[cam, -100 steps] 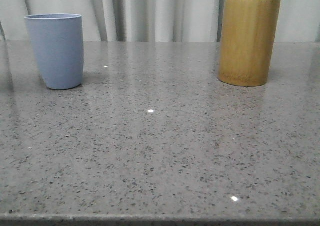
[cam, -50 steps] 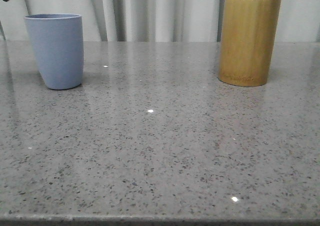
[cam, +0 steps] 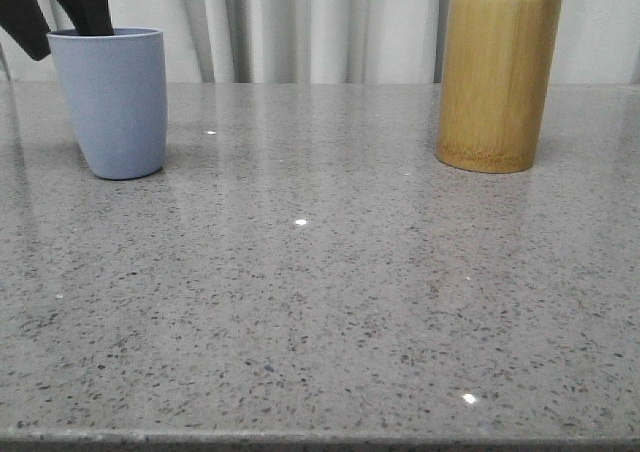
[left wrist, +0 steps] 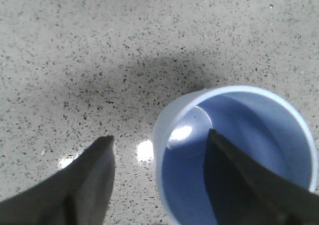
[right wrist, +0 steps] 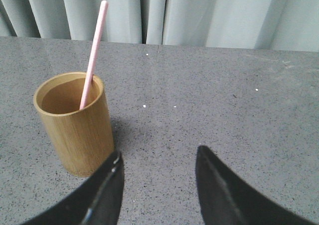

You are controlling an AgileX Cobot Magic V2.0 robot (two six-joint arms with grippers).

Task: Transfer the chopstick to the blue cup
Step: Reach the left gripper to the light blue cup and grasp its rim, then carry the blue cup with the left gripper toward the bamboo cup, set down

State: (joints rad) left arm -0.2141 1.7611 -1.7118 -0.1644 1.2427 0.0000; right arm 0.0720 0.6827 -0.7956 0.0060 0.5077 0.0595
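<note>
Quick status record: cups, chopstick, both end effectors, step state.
blue cup: upright, table's left, empty
chopstick: one pink stick showing, leaning in the bamboo cup, table's right
left end effector: open, straddling the blue cup's rim, one finger inside
right end effector: open, holding nothing, apart from the bamboo cup
transfer: not yet begun

Wide open counter [cam: 320, 292] between blue cup [cam: 115, 102] and bamboo holder [cam: 495, 82]; left gripper [cam: 60, 7] straddles the cup's rim.
</note>
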